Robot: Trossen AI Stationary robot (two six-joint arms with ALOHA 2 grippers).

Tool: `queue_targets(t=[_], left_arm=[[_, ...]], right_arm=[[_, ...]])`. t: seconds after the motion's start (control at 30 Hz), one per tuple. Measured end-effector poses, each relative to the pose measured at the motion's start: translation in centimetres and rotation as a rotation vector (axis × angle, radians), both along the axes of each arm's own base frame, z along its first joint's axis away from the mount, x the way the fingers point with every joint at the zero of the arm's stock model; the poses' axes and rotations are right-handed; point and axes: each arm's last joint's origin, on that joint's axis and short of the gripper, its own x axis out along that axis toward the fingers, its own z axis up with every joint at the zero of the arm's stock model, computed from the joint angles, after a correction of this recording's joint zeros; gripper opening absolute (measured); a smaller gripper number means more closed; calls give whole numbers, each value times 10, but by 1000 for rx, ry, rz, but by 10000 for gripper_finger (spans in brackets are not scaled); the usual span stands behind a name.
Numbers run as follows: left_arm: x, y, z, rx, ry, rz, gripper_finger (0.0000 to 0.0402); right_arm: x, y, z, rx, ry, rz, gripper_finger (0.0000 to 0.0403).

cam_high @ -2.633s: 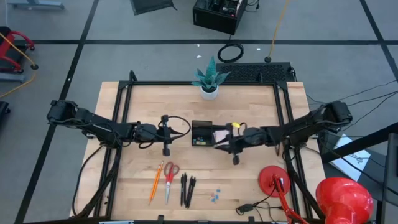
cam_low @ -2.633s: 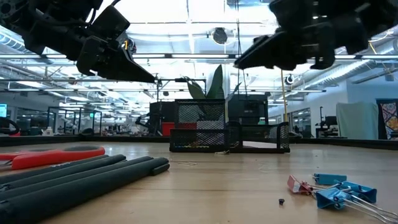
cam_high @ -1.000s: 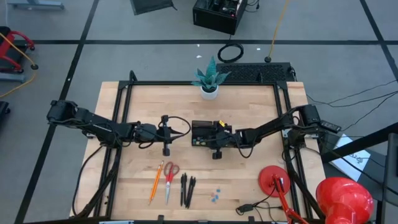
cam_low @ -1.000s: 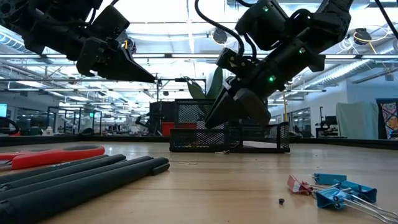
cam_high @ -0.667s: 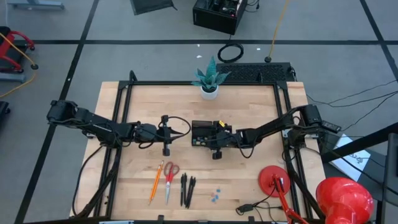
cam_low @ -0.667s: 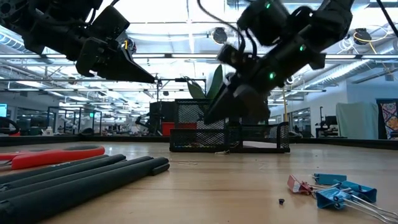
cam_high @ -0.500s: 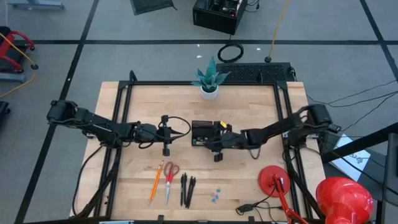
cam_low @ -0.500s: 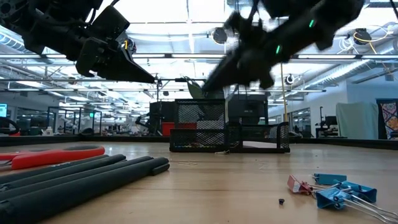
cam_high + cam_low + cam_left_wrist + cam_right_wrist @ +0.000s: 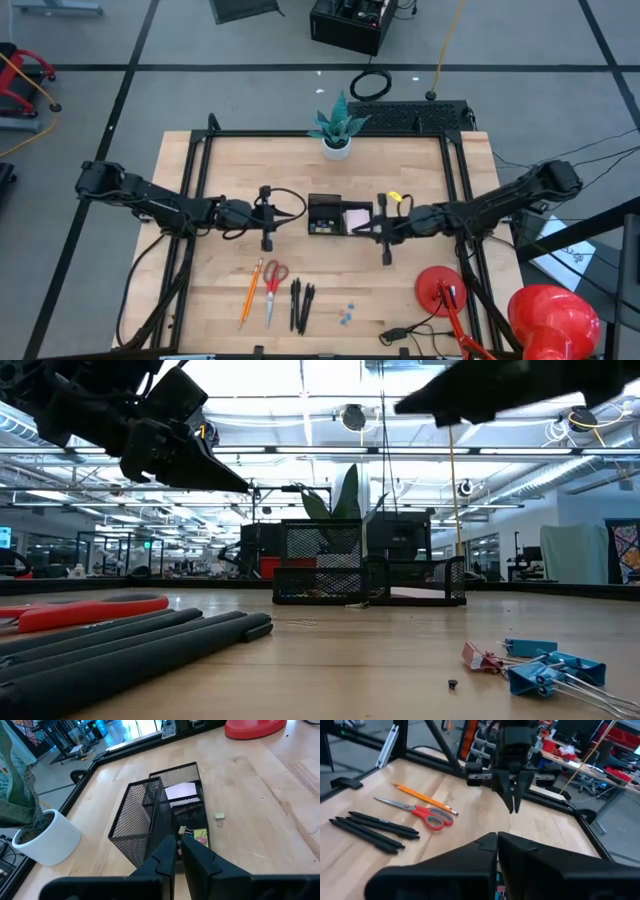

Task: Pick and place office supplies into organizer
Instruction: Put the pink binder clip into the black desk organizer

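Presently, catalogued from the near edge of the counter (image 9: pixel 230 170) outward, clock positions read on the overhead view.

1. Small blue clips (image 9: pixel 346 314), about 6 o'clock, near edge. Judged light, springy metal; best nipped across the body, as the wire handles would slip.
2. Four black pens (image 9: pixel 300 304), about 7 o'clock, lying side by side. Judged light, stiff and round, liable to roll; to be pinched at mid-barrel, one at a time.
3. Red-handled scissors (image 9: pixel 273 288), beside the pens. Judged the heaviest loose item, rigid; to be taken at the pivot.
4. Two orange pencils, just beside the scissors. Judged slim and light; mid-shaft grip.
5. Organizer (image 9: pixel 338 215), centre of the counter; black mesh, a pink sticky-note pad (image 9: pixel 357 219) already seen in one compartment.
6. Left gripper (image 9: pixel 268 243), 9 o'clock of the organizer, raised; jaws pressed nearly together, nothing held.
7. Right gripper (image 9: pixel 387 260), 3 to 4 o'clock of the organizer; jaws closed, empty.
8. Plant pot (image 9: pixel 337 149), 12 o'clock, far edge.
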Motion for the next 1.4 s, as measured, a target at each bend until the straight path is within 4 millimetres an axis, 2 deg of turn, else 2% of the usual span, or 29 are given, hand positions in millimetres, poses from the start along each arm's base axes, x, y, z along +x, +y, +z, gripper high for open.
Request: queue_targets(t=[0.17,0.33,0.47,0.57,0.7,0.87,1.13,1.27,1.4], left_arm=[[0,-2,0,1,5,-11,37],[0,-2,0,3,4,-14,37],[0,-2,0,2,-1,-14,37],[0,-2,1,2,-8,-13,37],[1,-2,2,0,-20,-13,37],[1,-2,2,0,-21,-13,37],[0,-3,1,-8,-16,-15,37],[0,-9,2,-67,-22,-122,37],[7,-24,4,-107,-47,-217,37]], right_arm=[[-18,-3,-22,61,4,0,2],[-40,-7,-45,155,-88,46,1],[-60,-17,-54,214,-216,44,1],[-67,-26,-60,258,-205,-5,1],[-69,-30,-60,234,-184,-25,1],[-78,-32,-44,220,-274,-12,0],[-95,-33,-41,209,-219,-70,0],[-97,-32,-40,216,-210,-44,0],[-97,-32,-41,202,-206,-36,0]])
